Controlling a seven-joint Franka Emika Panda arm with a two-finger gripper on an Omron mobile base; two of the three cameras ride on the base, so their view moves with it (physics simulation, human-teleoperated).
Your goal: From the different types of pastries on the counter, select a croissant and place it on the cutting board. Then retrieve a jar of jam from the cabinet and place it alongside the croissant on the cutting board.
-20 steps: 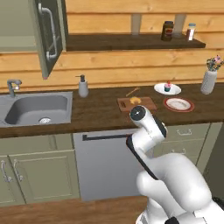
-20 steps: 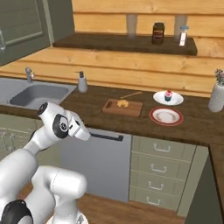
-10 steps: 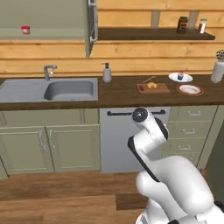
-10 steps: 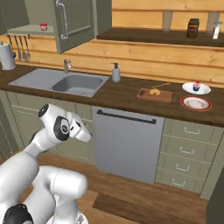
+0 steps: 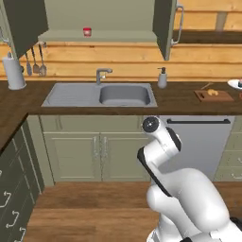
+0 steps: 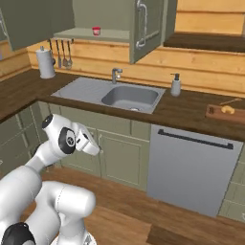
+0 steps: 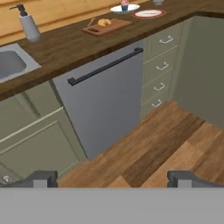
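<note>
The small red jar of jam (image 5: 87, 31) (image 6: 96, 31) stands on the shelf of the open olive wall cabinet (image 5: 166, 26) (image 6: 143, 24), above the sink. The golden croissant (image 5: 212, 92) (image 6: 229, 109) (image 7: 104, 22) lies on the reddish cutting board (image 5: 222, 97) (image 6: 216, 114) (image 7: 114, 25), far right on the dark counter (image 5: 179, 99) (image 7: 65, 43). A cupcake (image 7: 124, 5) sits on a white plate beyond the board. My gripper (image 7: 112, 179) is open and holds nothing, low in front of the base cabinets with the arm folded close.
A steel sink (image 5: 123, 94) (image 6: 129, 97) with faucet lies below the cabinet, a soap dispenser (image 5: 162, 78) (image 6: 176, 85) (image 7: 29, 26) to its right. A paper towel roll (image 5: 14, 71) and hanging utensils (image 5: 35, 61) are at the left. The dishwasher (image 6: 191, 167) (image 7: 105, 87) faces the wooden floor.
The base has driven left, so the whole scene slid right: the board and croissant now sit at the far right, and the sink and open cabinet are ahead. The arm keeps its folded pose.
</note>
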